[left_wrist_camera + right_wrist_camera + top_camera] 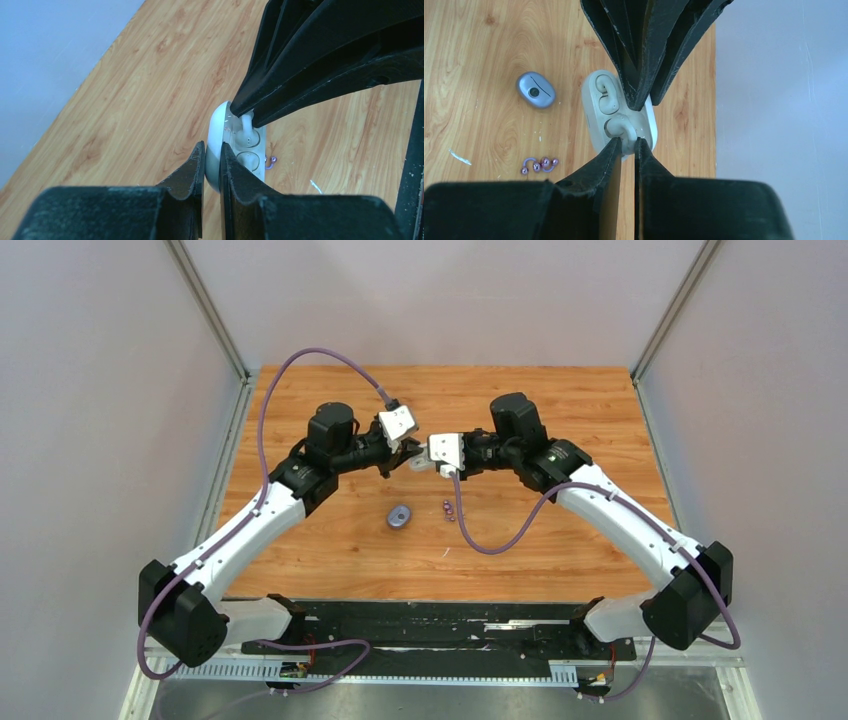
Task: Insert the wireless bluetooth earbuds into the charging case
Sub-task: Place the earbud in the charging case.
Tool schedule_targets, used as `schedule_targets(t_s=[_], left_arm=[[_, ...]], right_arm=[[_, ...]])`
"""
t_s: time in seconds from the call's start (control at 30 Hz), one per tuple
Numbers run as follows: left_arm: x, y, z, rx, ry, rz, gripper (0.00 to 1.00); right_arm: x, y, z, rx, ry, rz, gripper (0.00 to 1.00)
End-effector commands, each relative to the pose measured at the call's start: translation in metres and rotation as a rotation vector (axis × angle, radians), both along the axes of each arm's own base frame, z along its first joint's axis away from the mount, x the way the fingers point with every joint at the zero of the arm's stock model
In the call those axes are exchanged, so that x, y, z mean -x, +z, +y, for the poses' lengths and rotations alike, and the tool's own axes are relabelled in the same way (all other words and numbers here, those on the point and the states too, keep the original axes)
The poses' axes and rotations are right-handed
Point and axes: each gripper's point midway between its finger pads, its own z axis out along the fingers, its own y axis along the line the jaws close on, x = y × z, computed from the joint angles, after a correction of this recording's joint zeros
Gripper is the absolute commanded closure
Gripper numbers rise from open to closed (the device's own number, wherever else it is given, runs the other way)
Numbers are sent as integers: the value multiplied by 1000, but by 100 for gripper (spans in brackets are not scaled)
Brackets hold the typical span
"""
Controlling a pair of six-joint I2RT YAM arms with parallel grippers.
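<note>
1. well, nearest the arm bases, a purple case (399, 516) lies flat on the wood table (330, 560).
2. just right of it and apart from it, the purple buds (447, 508) lie in a small cluster on the wood, outside any case.
3. farther back, over the middle of the table, the two grippers meet tip to tip.
4. the left gripper (212, 150) is pinching the white case (591, 115) by its rim, with the open face turned toward the other arm.
5. the right gripper (626, 142) is pressed nearly together on a white bud (623, 129). that bud touches the case at the slot closer to this gripper. i cannot tell whether it is fully seated.
6. beyond it, a second white bud (603, 92) sits in the other slot, beside the left fingers (634, 60).
</note>
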Motion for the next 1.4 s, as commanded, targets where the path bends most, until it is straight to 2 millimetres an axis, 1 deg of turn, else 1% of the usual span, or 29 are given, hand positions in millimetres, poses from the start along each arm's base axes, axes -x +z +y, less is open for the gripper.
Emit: schedule_targets(t_s=[0.0, 0.1, 0.27, 0.4, 0.5, 0.63, 0.87, 1.07, 1.2, 1.27, 1.3, 1.33, 1.37], left_arm=[[-10, 51, 3, 105, 52, -162, 100], [-11, 51, 4, 105, 63, -163, 100], [-9, 53, 1, 119, 44, -159, 100], [-3, 52, -2, 121, 6, -154, 100], [3, 49, -5, 111, -35, -154, 100], [7, 47, -7, 101, -63, -162, 100], [10, 46, -10, 89, -97, -174, 100], [13, 45, -13, 87, -113, -173, 100], [11, 44, -12, 84, -102, -168, 100], [9, 43, -11, 81, -93, -169, 100], [8, 42, -11, 78, -91, -171, 100], [9, 37, -11, 66, -89, -152, 100], [9, 36, -10, 64, -88, -150, 100]], right_arm=[[12, -20, -6, 66, -2, 104, 97], [13, -20, -6, 66, -8, 131, 97], [12, -23, -5, 69, -17, 153, 89], [9, -24, -3, 66, -29, 165, 90], [6, -23, 0, 56, -41, 174, 88], [4, -24, -1, 59, -44, 172, 87], [2, -25, 2, 50, -53, 192, 73], [0, -23, 4, 42, -62, 194, 71], [-6, -17, 0, 40, -106, 182, 69], [-9, -8, -5, 23, -139, 180, 67], [-9, -2, -7, 7, -147, 188, 64], [-6, 6, -8, -16, -145, 198, 59], [-4, 13, -11, -40, -141, 206, 54]])
